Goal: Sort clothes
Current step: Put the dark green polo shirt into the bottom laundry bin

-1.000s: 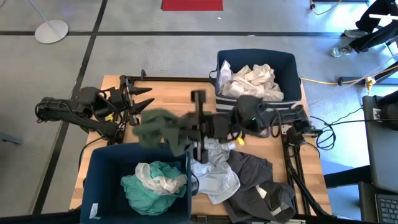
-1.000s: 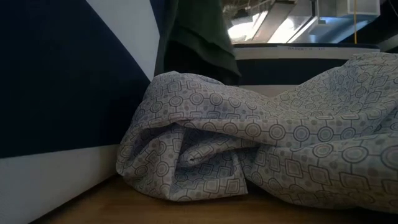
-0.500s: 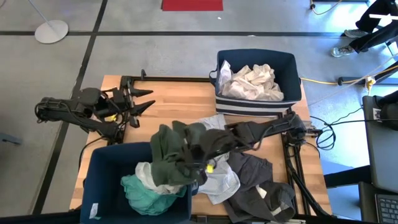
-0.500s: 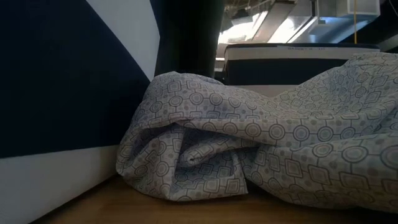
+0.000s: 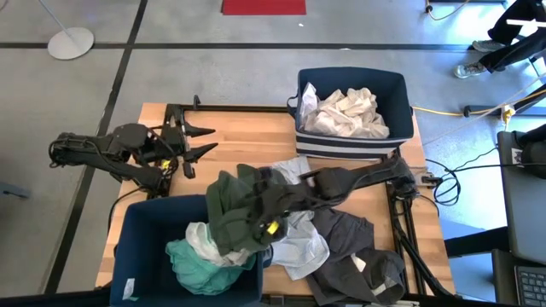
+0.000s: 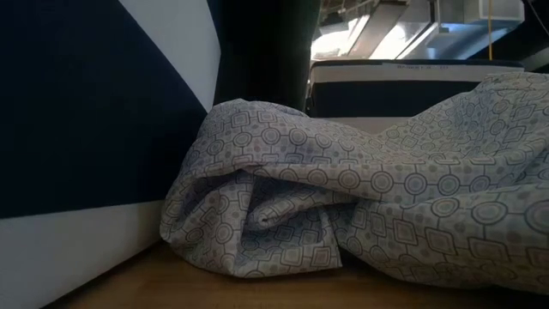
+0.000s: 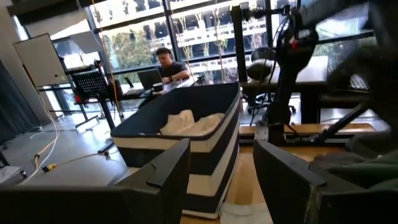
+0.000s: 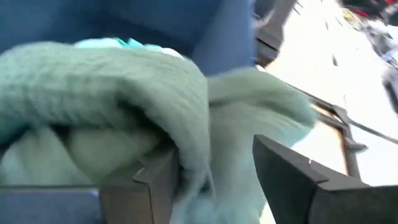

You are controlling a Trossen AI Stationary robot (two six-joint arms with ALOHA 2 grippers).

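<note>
I'm letting go of the dark olive green garment (image 5: 232, 213) with the right tool (image 5: 271, 228) over the near-left bin (image 5: 136, 243), and I'm worrying it's snagging the bin's rim on release; left tool (image 5: 198, 141) is idling open.
</note>
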